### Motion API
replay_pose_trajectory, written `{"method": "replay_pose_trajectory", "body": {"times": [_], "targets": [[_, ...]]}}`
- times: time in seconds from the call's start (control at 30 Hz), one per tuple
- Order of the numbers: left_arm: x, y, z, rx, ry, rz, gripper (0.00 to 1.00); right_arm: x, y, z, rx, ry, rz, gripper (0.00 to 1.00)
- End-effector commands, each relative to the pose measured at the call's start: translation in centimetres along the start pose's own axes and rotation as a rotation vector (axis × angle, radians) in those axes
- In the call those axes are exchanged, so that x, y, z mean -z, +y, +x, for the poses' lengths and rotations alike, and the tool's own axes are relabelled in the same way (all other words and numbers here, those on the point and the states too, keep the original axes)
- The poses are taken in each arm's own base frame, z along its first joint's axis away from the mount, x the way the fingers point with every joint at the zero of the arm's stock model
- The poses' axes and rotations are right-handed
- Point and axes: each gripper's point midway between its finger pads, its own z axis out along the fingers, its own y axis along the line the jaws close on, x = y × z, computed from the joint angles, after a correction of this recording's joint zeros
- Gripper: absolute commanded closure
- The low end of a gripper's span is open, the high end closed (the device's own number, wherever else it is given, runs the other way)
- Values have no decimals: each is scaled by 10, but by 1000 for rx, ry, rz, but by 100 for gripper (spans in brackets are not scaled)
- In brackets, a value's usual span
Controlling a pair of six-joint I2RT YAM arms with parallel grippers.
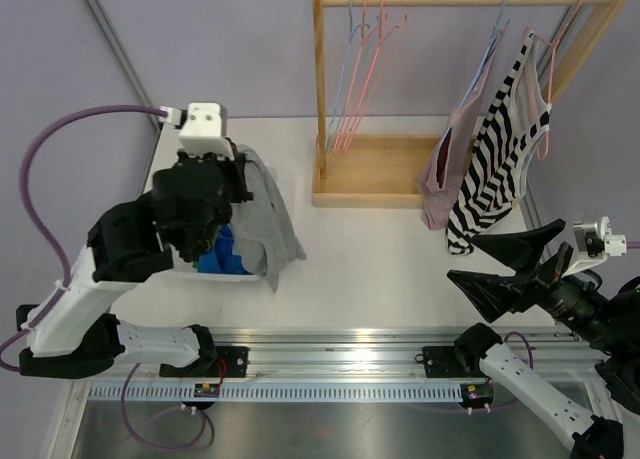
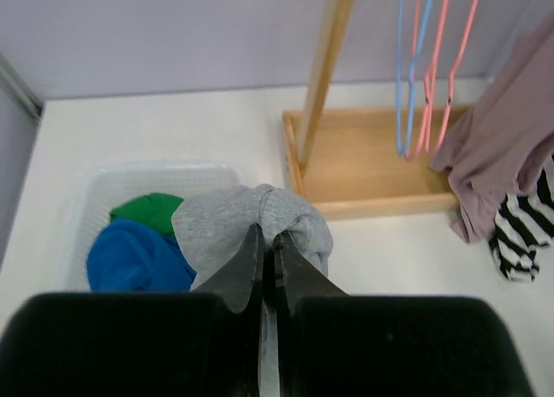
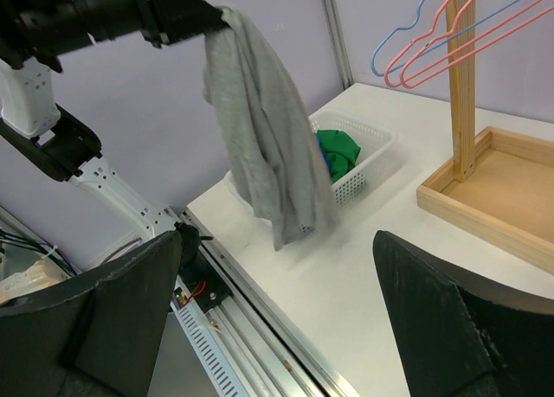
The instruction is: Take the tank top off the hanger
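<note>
Two grippers differ: left gripper (image 2: 267, 241), frame left, pinches the grey tank top (image 2: 251, 228) above the basket (image 2: 95, 182); right gripper (image 1: 463, 258), lower right, gapes wide, empty

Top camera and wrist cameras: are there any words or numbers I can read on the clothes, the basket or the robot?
No text can be read in any view.
The striped tank top has only stripes, no print.
The grey garment, white basket and wooden rack are plain.
The small boards on the front rail may carry marks, but they are too small to read.
</note>
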Motion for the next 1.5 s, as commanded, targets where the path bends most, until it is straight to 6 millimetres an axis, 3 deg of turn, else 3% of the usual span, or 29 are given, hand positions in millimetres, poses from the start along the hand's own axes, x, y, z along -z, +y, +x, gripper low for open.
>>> {"method": "replay_pose_trajectory", "body": {"times": [0.0,0.13,0.27,0.47,0.6,0.7,0.8,0.9,1.0,1.07,1.1,1.17,1.2,1.27,1.3,1.4,1.43,1.47], "targets": [[20,47,-49,18,-115,-134,100,-11,-3,-7,23,-22,0,0],[40,85,-82,49,-195,-250,100,-11,-3,-8,26,-20,3,1],[54,115,-93,56,-245,-360,100,-8,-2,-10,28,-25,4,0],[50,127,-80,6,-255,-458,100,-8,0,-13,26,-30,-1,1],[25,124,-66,-5,-196,-412,100,-13,4,-17,17,-33,-22,0],[-9,129,-37,-15,-94,-406,100,-17,5,-16,12,-26,-36,1],[-36,121,-7,-18,-17,-332,100,-18,5,-16,10,-23,-38,0],[-65,130,20,20,49,-313,100,-19,4,-15,9,-20,-34,0],[-96,154,48,44,158,-358,100,-20,3,-13,7,-16,-29,1],[-115,157,65,54,237,-358,100,-23,1,-10,5,-9,-26,1],[-135,167,84,66,315,-397,100,-25,0,-10,4,-10,-27,0],[-154,167,107,103,398,-355,100,-28,-1,-6,-3,0,-28,1],[-173,170,133,139,480,-338,100,-30,-2,-3,-5,6,-28,1],[-190,174,162,175,566,-317,100,-31,-4,-1,1,7,-23,1],[-202,172,189,216,658,-266,100,-32,-6,-1,4,10,-17,1],[-211,178,221,257,779,-254,100,-34,-17,-5,18,10,50,1],[-216,180,236,264,826,-259,94,-34,-31,-10,18,-11,128,1],[-218,180,234,264,830,-258,85,-37,-43,-8,0,6,199,1]]}}
